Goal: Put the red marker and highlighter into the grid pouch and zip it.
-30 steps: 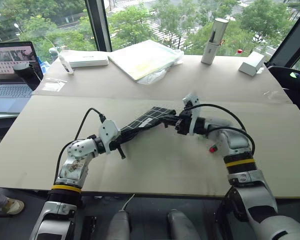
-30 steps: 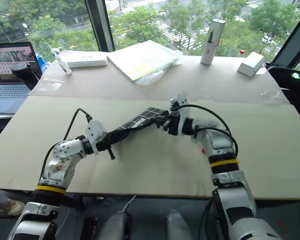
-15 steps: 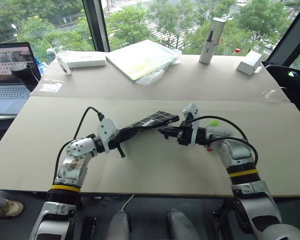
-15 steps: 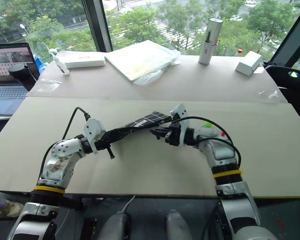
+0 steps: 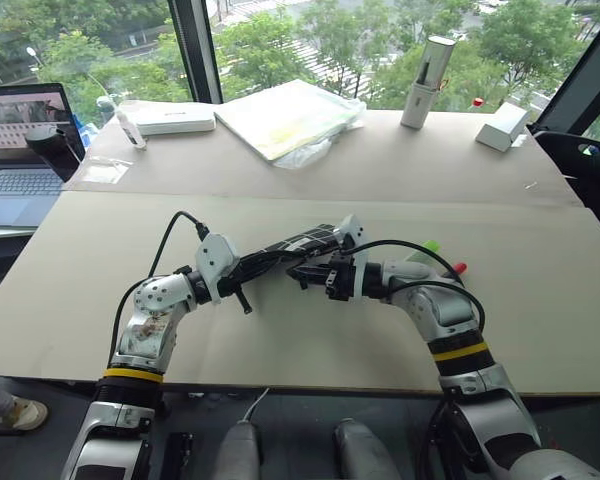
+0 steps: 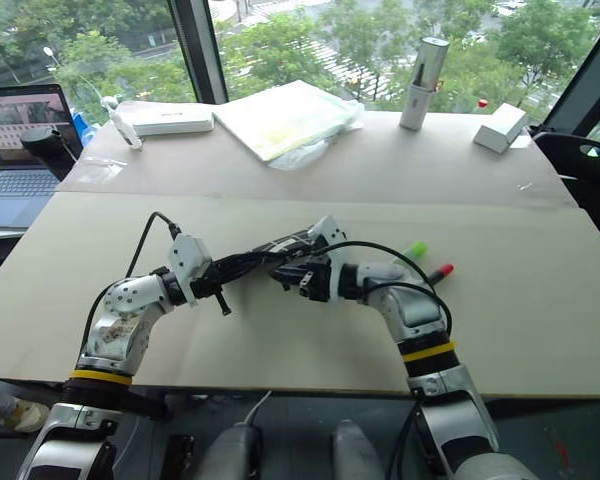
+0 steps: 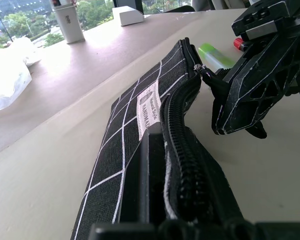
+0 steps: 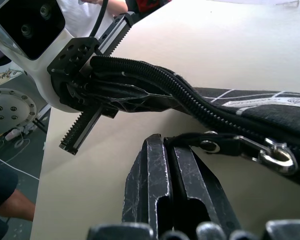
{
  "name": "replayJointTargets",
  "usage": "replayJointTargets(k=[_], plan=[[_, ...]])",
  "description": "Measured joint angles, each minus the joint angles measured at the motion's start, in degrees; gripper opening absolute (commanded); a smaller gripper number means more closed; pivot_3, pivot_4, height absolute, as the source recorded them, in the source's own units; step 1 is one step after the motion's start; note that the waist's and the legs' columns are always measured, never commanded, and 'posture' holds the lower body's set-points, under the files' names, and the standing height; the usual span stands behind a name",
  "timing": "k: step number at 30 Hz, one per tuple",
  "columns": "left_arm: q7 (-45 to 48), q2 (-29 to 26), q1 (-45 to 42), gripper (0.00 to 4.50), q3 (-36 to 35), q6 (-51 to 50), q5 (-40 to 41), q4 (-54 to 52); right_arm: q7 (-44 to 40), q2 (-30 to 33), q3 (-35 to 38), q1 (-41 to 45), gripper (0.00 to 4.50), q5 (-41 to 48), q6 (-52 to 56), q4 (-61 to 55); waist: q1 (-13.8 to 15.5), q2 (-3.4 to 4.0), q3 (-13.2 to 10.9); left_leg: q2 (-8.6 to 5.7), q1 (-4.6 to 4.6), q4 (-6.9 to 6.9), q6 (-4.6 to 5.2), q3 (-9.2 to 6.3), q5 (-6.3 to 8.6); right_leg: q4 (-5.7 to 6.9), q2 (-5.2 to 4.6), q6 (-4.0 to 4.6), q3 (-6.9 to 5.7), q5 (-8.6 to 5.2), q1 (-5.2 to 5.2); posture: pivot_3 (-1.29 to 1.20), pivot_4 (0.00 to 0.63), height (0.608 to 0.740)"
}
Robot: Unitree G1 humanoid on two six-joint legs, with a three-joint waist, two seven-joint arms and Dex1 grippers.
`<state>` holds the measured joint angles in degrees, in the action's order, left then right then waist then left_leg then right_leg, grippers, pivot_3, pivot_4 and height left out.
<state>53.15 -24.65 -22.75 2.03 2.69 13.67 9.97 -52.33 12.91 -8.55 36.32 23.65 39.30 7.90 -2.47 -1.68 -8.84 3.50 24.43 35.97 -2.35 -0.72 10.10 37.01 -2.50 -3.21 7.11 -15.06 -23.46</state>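
The right pincer (image 8: 182, 197), clamped on the pull strap (image 8: 202, 142), is dragging it leftward along the pouch (image 7: 140, 120), which the left pincer (image 7: 165, 165) is clamping; marker (image 6: 441, 270) and highlighter (image 6: 412, 250) are lying outside on the worktop (image 5: 280, 340) at centre right.

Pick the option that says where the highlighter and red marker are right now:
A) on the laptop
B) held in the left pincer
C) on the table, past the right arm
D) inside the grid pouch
C: the highlighter and the marker lie on the table beyond the right arm, outside the pouch, which both pincers are holding.
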Motion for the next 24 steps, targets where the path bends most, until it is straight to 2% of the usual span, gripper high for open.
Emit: replayJointTargets(k=[7, 11, 12, 13, 17, 18, 20, 22, 24], plan=[[-0.42, 0.52, -0.4, 0.0, -0.09, 0.12, -0.02, 0.59, 0.7, -4.47, -1.95, 1.61, 0.02, 0.27, 1.92, -1.79, -0.02, 0.0, 0.0, 0.0, 0.02, 0.0, 0.0, -0.06, 0.0, 0.01, 0.0, 0.0, -0.05, 0.0, 0.0, 0.0, 0.15, 0.74], [-0.55, 0.82, -0.4, 0.0, -0.09, 0.24, -0.03, 0.97, 0.83, -4.32, -2.59, 1.58, 0.02, 0.08, 2.39, -1.78, 0.19, 0.0, 0.0, -0.02, 0.06, 0.04, -0.01, -0.09, -0.01, 0.0, -0.01, 0.0, -0.07, 0.0, 0.01, 0.0, 0.15, 0.74], [-0.69, 0.96, -0.4, 0.0, -0.09, 0.29, -0.04, 0.97, 1.04, -4.16, -2.62, 1.59, 0.68, -0.1, 2.32, -1.74, 0.15, 0.0, 0.0, -0.02, 0.06, 0.03, -0.01, -0.09, -0.01, 0.0, -0.01, 0.0, -0.07, 0.0, 0.01, 0.0, 0.15, 0.74], [-0.95, 1.12, -0.4, 0.0, -0.14, 0.32, -0.05, 0.98, 1.49, -4.0, -2.64, 1.61, 0.8, -0.59, 1.97, -1.39, 0.1, 0.0, 0.0, -0.01, 0.05, 0.03, -0.01, -0.09, -0.01, 0.0, 0.0, 0.0, -0.08, 0.0, 0.0, 0.0, 0.15, 0.74], [-1.47, 1.55, -0.68, 0.0, -0.43, 0.59, -0.09, 1.15, 4.05, -3.38, -1.79, 2.37, 2.27, -2.45, -0.2, 2.8, -0.02, 0.0, 0.0, -0.02, 0.05, 0.01, -0.01, -0.12, -0.01, 0.01, 0.01, 0.01, -0.09, 0.0, -0.01, 0.0, 0.15, 0.74], [-1.4, 1.64, -0.66, 0.0, -0.32, 0.61, -0.09, 1.15, 4.24, -2.81, -1.37, 2.7, 2.51, -2.5, -0.21, 3.04, 0.05, 0.0, 0.0, -0.02, 0.08, 0.02, -0.01, -0.12, -0.01, 0.0, 0.0, 0.01, -0.1, 0.0, -0.01, 0.0, 0.15, 0.74], [-1.42, 1.72, -0.7, 0.0, -0.3, 0.74, -0.09, 1.15, 4.09, -2.31, 0.0, 3.21, 3.33, -1.9, -0.07, 2.67, 0.01, 0.0, 0.0, -0.02, 0.09, 0.02, -0.01, -0.12, -0.01, 0.0, 0.0, 0.01, -0.09, 0.0, -0.01, 0.0, 0.15, 0.74], [-1.56, 1.83, -0.76, 0.0, -0.29, 0.84, -0.09, 1.15, 3.56, -0.82, 1.07, 2.91, 3.96, 0.07, 1.04, 0.84, 0.09, 0.0, 0.0, -0.02, 0.11, 0.02, -0.01, -0.15, -0.01, 0.0, 0.0, 0.01, -0.1, 0.0, -0.01, 0.0, 0.15, 0.74], [-1.62, 1.84, -0.77, 0.0, -0.36, 1.03, -0.08, 1.17, 2.21, 2.13, 3.19, 1.23, 3.96, 2.87, 3.6, -3.61, 0.36, 0.0, 0.0, -0.06, 0.19, 0.04, -0.01, -0.21, -0.01, -0.02, -0.01, 0.01, -0.11, 0.0, 0.0, 0.0, 0.15, 0.74]])
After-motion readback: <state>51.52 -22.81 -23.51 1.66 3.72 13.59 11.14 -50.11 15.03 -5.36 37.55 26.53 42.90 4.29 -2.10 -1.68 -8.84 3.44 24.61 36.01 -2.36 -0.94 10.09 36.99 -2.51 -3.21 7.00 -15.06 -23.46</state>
